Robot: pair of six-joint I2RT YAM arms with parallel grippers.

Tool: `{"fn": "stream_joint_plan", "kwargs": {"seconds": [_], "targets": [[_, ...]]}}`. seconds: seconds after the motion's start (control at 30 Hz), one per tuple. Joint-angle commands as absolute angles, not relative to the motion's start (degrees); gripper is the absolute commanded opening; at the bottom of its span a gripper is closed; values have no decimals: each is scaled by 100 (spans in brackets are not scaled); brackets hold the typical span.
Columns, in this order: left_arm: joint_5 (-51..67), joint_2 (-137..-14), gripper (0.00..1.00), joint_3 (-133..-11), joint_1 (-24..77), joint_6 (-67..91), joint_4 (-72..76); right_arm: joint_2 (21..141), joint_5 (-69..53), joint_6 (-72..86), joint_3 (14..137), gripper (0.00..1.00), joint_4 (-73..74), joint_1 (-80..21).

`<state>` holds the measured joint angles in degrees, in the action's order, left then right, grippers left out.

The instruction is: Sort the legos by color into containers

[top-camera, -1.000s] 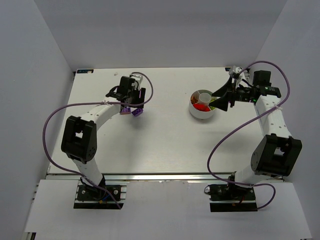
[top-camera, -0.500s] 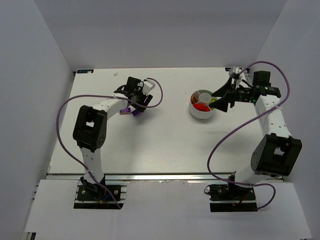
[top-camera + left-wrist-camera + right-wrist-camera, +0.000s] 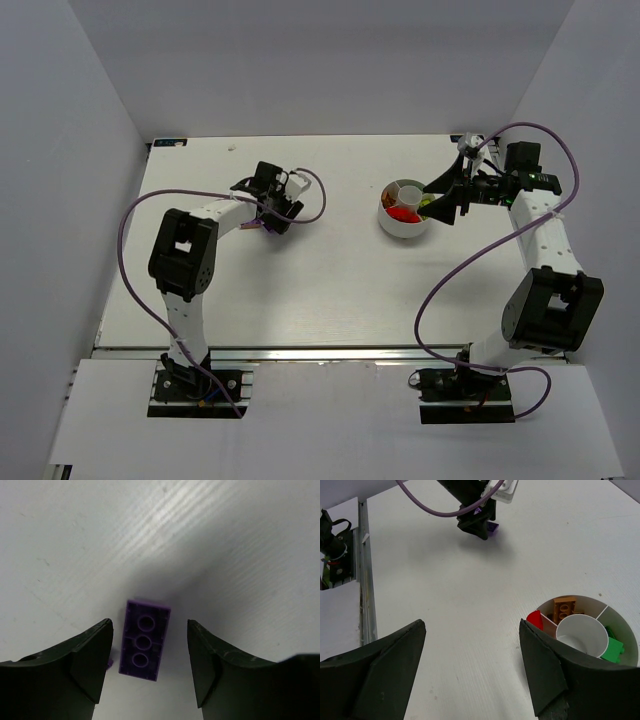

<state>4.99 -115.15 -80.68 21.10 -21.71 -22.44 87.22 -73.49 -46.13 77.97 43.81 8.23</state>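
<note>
A purple lego (image 3: 144, 646) lies studs-down on the white table, between the fingers of my open left gripper (image 3: 149, 630) and touching neither. A sliver of a second purple piece (image 3: 109, 664) shows beside the left finger. In the top view my left gripper (image 3: 273, 212) is low over the purple lego (image 3: 261, 226), left of centre. The round white divided bowl (image 3: 405, 226) holds an orange lego (image 3: 564, 607), a red lego (image 3: 535, 620) and a green lego (image 3: 612, 650) in separate wedges around an empty central cup (image 3: 580, 635). My right gripper (image 3: 443, 200) is open and empty beside the bowl's right side.
Enclosure walls stand close on the left, right and back of the table. A metal rail (image 3: 362, 580) runs along the near edge by the arm bases. The left arm's purple cable (image 3: 125, 240) loops out over the table's left side.
My left gripper has come down over the purple lego, jaws still open. The right arm and the bowl have not moved.
</note>
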Motion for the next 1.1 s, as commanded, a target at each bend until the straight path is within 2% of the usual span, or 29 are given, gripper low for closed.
{"fn": "stream_joint_plan", "kwargs": {"seconds": [0.0,0.2,0.53,0.57,0.6,0.63,0.67,0.7,0.73,0.8,0.83,0.97,1.03,1.07], "targets": [[475,-11101,71,-7796,2092,-2469,-2364,8789,-7462,-4658,7831,80,4465,835],[501,-11136,69,-7682,2092,-2575,-2382,8851,-7488,-4588,7998,82,4482,844],[387,-10926,49,-7673,2092,-2303,-2461,8666,-7270,-4579,7822,81,4500,782],[413,-10881,39,-7655,2092,-2198,-2478,8649,-7190,-4457,7787,77,4500,678],[457,-10820,33,-7638,2092,-2136,-2479,8666,-7085,-4352,7770,74,4500,616],[535,-10680,27,-7585,2092,-2005,-2487,8675,-6849,-4229,7761,67,4526,415],[797,-10583,17,-7541,2109,-1926,-2470,8710,-6716,-4123,7743,64,4561,283],[930,-10452,13,-7480,2127,-1829,-2435,8727,-6576,-3896,7717,57,4596,151],[1080,-10302,11,-7375,2153,-1741,-2356,8754,-6252,-3711,7699,44,4614,-216],[1570,-9697,6,-6910,2293,-1408,-1918,8833,-5996,-3290,7673,41,4658,-543],[1773,-9459,6,-6691,2355,-1093,-1403,8859,-5890,-3148,7690,35,4667,-849],[2460,-8474,3,-5662,3047,-101,108,9070,-5476,-2033,7910,38,4221,-1467],[2417,-8140,1,-5161,3338,350,674,9184,-5257,-1131,8059,48,3983,-1721],[2356,-8060,1,-4994,3566,752,1208,9324,-5186,-829,8103,50,3877,-1801]]}}
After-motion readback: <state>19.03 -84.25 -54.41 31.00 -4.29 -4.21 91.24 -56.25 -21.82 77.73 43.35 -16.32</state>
